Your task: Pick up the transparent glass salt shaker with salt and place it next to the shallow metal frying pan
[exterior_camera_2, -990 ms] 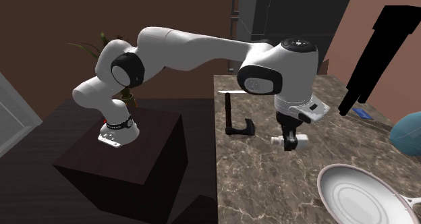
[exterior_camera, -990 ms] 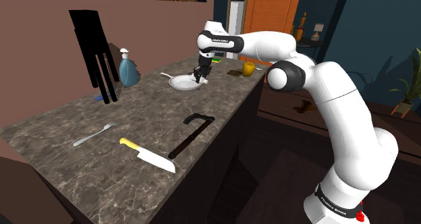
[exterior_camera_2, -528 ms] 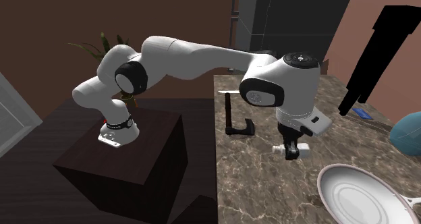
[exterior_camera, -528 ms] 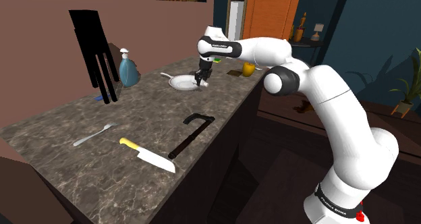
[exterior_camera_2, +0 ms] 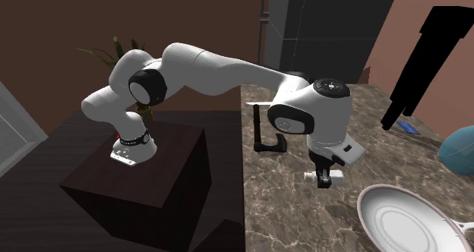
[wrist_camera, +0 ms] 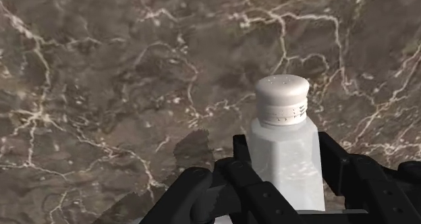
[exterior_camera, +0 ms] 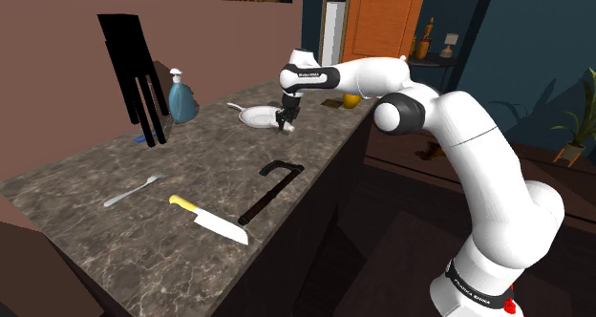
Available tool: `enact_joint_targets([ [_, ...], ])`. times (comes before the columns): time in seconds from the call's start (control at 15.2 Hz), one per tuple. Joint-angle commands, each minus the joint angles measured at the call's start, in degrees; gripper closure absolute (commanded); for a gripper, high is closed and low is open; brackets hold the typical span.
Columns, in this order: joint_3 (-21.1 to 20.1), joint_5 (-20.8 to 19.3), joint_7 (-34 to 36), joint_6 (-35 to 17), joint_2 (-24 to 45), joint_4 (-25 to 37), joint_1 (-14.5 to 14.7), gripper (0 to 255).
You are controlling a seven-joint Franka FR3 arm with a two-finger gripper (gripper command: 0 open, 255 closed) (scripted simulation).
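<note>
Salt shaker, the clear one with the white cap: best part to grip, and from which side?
Grip the clear faceted salt shaker on its body, below the white perforated cap, coming square to its long axis and clamping two opposite flat faces. The flats give a firm seat, while the cap is narrower and ridged. The black two-finger gripper clasps it this way, with the shaker lying sideways.

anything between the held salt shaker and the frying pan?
Nothing. The second exterior view shows just a bare strip of marble counter between the salt shaker, clasped in the gripper, and the frying pan.
</note>
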State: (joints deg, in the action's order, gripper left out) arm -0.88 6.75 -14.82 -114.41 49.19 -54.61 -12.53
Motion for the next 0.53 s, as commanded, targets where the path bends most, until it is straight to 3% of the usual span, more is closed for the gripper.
enact_joint_targets([
  [0.0,-0.02,0.05,-0.16,-1.35,0.22,-1.1,0.01,255],
  [0.46,-0.09,0.22,-0.63,-5.23,1.16,-4.06,0.01,255],
])
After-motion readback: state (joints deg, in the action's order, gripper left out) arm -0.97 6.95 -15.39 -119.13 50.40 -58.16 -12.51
